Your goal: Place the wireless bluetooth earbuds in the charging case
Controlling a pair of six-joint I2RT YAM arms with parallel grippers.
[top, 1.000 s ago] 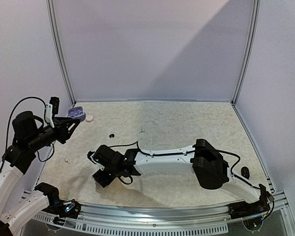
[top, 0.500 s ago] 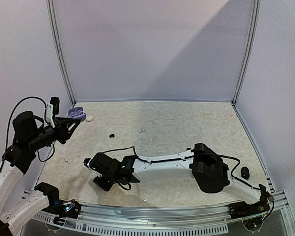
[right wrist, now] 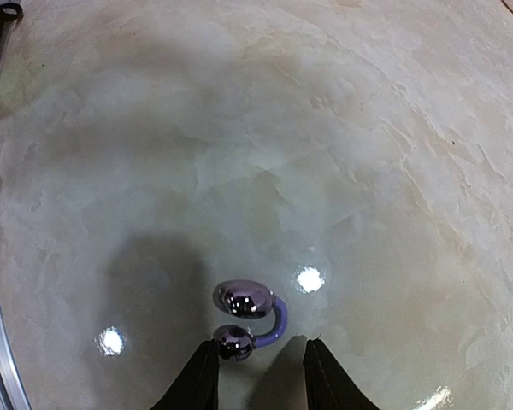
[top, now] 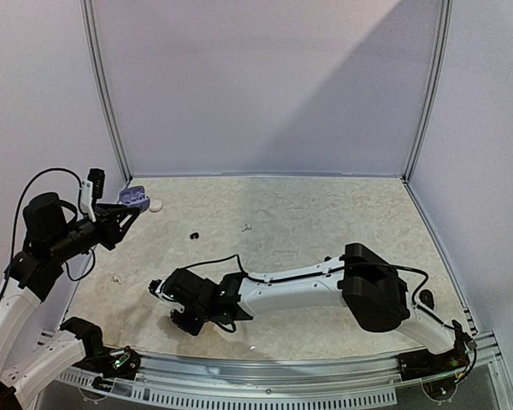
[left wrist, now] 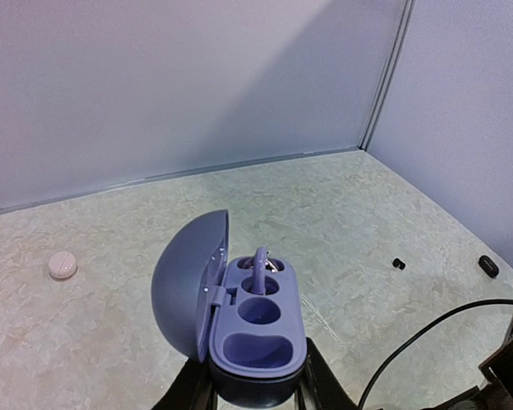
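A pale, marble-patterned worktop [top: 325, 213] sits inside plain whitish wall panels [top: 265, 85] joined by slim metal corner posts [top: 104, 94]. A ribbed metal rail [top: 308, 369] runs along the near edge. A broad bare stretch of surface lies toward the back wall and the right side, with only small things scattered about: a tiny black bud [top: 193, 235], a tiny white bud [top: 247, 227], a flat white round disc [top: 156, 205] near the left rear corner, and a black oval piece [top: 426, 299] by the right edge.

The left tool [left wrist: 250, 389] clamps the base of a lilac charging case [left wrist: 256, 337] close to the left wall. Its lid is open and one lilac earbud [left wrist: 258, 263] is seated inside. The right tool [right wrist: 261, 344], low near the front rail, has its fingers apart on either side of a lilac hooked earbud with shiny ends [right wrist: 250, 314] lying on the worktop.
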